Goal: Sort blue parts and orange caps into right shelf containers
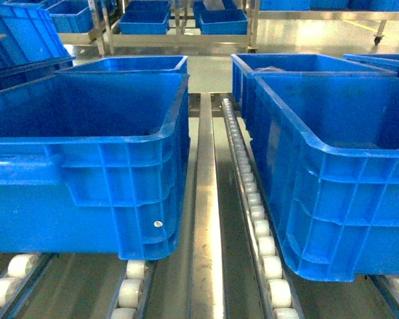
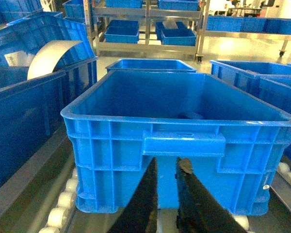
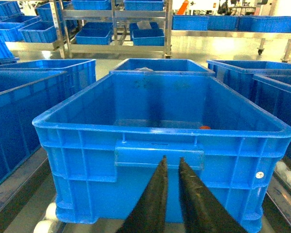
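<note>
Two rigid blue crates on roller rails, grippers idle.
Left gripper (image 2: 167, 167) and right gripper (image 3: 170, 167) jaws nearly closed, empty; right crate (image 3: 160, 141) looks stiff and bulky, best held at its handle bar (image 3: 159, 156).

Head view: looks forward and slanting down from above, close over the left crate (image 1: 86, 166) and right crate (image 1: 332, 179) on the roller track (image 1: 253, 206).
Left wrist view: low, level, facing the left crate's handle end (image 2: 184, 144).
Right wrist view: the same at the right crate (image 3: 160, 153).
Shared: both crates, far racks (image 3: 116, 29).

Two crates (image 1: 86, 159) (image 1: 332, 173) side by side on rollers (image 1: 253, 199); rail (image 1: 206, 199) between.
</note>
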Robot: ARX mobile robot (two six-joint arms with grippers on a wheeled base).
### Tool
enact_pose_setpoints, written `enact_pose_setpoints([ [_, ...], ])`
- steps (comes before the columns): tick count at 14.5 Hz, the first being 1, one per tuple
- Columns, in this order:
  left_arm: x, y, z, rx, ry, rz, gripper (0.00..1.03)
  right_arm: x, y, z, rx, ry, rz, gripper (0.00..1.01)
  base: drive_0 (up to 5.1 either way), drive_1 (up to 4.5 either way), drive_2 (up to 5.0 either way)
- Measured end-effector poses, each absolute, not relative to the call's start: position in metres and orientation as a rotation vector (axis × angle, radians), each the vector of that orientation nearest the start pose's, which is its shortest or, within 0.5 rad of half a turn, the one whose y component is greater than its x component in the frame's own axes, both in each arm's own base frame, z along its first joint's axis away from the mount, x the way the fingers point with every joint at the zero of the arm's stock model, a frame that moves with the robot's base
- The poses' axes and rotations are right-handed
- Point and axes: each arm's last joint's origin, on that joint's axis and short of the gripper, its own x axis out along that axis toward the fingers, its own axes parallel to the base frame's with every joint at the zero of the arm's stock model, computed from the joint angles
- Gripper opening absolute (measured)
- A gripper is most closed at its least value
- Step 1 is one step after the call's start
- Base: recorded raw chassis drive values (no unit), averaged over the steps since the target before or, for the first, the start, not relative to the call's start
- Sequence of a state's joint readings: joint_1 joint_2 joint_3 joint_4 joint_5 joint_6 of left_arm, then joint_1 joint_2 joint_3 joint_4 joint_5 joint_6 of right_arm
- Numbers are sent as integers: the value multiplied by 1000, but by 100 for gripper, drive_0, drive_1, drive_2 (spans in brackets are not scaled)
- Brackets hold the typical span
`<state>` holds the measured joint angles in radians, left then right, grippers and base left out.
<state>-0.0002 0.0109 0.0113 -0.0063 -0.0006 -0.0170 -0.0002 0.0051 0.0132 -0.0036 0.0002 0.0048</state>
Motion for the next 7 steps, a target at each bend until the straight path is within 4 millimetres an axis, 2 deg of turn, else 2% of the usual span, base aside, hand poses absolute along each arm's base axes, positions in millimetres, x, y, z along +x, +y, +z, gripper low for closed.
enact_pose_setpoints([
  [3,98,0,166,-17,5,0,49,97,0,167,5,-4,0,42,0,0,0],
  [4,98,0,166,-17,5,0,76,97,0,167,5,-4,0,71,0,0,0],
  [6,98,0,166,-15,5,0,100,97,0,167,5,-4,0,97,0,0,0],
  [7,98,0,166,-15,5,0,97,97,0,167,6,-4,0,98,0,0,0],
])
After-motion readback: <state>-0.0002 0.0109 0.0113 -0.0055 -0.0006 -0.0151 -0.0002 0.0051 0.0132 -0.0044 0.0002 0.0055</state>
